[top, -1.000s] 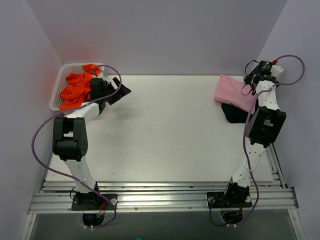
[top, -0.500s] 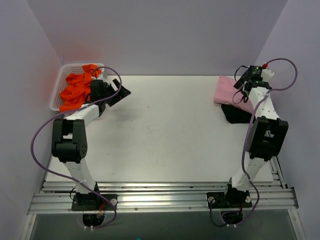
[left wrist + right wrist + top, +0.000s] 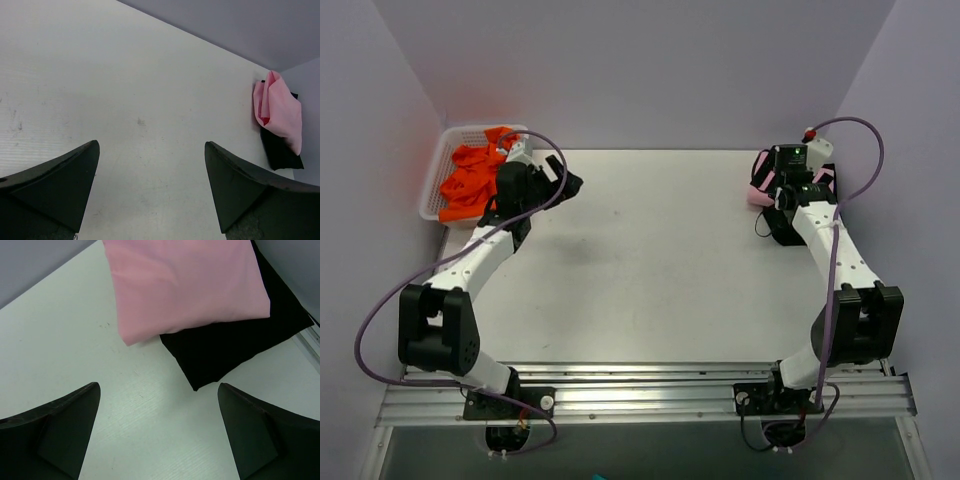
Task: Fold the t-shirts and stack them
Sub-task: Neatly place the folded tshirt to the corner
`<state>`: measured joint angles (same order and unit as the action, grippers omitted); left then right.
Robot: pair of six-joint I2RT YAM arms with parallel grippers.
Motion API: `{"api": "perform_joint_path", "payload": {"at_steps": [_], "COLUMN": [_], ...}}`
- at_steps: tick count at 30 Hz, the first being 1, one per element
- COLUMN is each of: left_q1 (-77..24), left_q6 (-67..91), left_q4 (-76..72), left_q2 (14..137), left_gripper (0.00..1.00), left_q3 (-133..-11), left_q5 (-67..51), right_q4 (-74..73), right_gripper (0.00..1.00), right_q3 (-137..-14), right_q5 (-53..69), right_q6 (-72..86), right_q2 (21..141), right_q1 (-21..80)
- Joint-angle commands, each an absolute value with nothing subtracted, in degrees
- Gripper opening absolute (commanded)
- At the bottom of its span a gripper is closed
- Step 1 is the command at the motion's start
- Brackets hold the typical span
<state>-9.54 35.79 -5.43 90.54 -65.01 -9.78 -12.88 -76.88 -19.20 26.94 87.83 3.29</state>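
Note:
A folded light pink t-shirt (image 3: 185, 285) lies on a folded black t-shirt (image 3: 235, 345) at the table's far right. In the top view my right gripper (image 3: 766, 180) hovers over this stack and hides most of the pink shirt (image 3: 754, 191); the black shirt (image 3: 786, 231) shows below it. The right gripper (image 3: 157, 430) is open and empty. Several bright orange t-shirts (image 3: 470, 180) lie crumpled in the white basket (image 3: 432, 195) at the far left. My left gripper (image 3: 568, 184) is open and empty just right of the basket, and its wrist view (image 3: 150, 190) faces the distant pink shirt (image 3: 280, 112).
Purple walls enclose the table on three sides. The metal rail (image 3: 640, 395) with both arm bases runs along the near edge. The right arm's cable (image 3: 865, 150) loops above the stack.
My right arm has swung left from beside the wall to over the pink and black stack. My left arm has risen, its gripper staying beside the basket.

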Motion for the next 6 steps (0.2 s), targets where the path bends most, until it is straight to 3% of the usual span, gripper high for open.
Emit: {"api": "perform_joint_path", "payload": {"at_steps": [1,6], "left_q1": [-11.7,-12.5], "left_q6": [32.5,30.2], "left_q4": [-4.5,-0.5], "left_q2": [83.6,79.3], "left_gripper": [0.95,0.95], "left_q3": [-62.9,-62.2], "left_q5": [-4.0,-0.5], "right_q4": [-13.4,-11.5], "right_gripper": [1.00,1.00], "right_q3": [-75.7,-74.5], "right_q5": [-22.1,-24.3], "right_q6": [26.6,26.2], "right_q2": [83.6,82.2], "right_q1": [4.5,7.4]}}
